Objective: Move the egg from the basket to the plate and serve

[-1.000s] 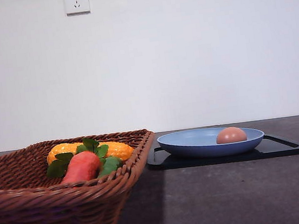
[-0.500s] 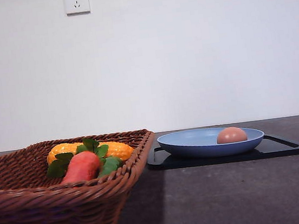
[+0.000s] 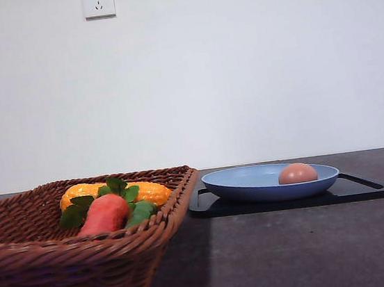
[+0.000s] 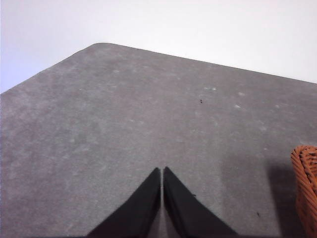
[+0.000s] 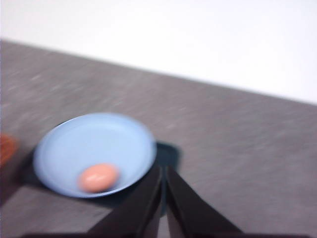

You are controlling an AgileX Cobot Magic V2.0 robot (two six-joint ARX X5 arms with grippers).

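Front view, left to right: basket [image 3: 87, 261] nearest the camera at the left, holding a carrot [image 3: 105, 213] with green leaves and, behind it, a bumpy yellow-orange corn-like piece [image 3: 149, 191]. Then the black tray [image 3: 366, 189] on the dark table [image 3: 296, 250], carrying the blue plate [image 3: 253, 181]. Inside the plate, toward its right side, the egg [image 3: 297, 173], resting on the plate floor. On the white wall above the basket, a socket [image 3: 98, 1].

Left wrist view: left gripper [image 4: 162, 171] with its two black fingers pressed together, tips touching, nothing between them, above bare grey tabletop. At the picture's edge, a sliver of the basket's woven rim [image 4: 307, 188], well apart from the fingers.

Right wrist view, blurred: right gripper [image 5: 163, 171] likewise closed and empty, fingertips meeting, high above the table, well away from the plate. From this higher angle, the whole round plate, the egg [image 5: 98, 178] lying inside it on the side nearer the camera, and the tray's dark edge [image 5: 168, 153] showing past the rim.
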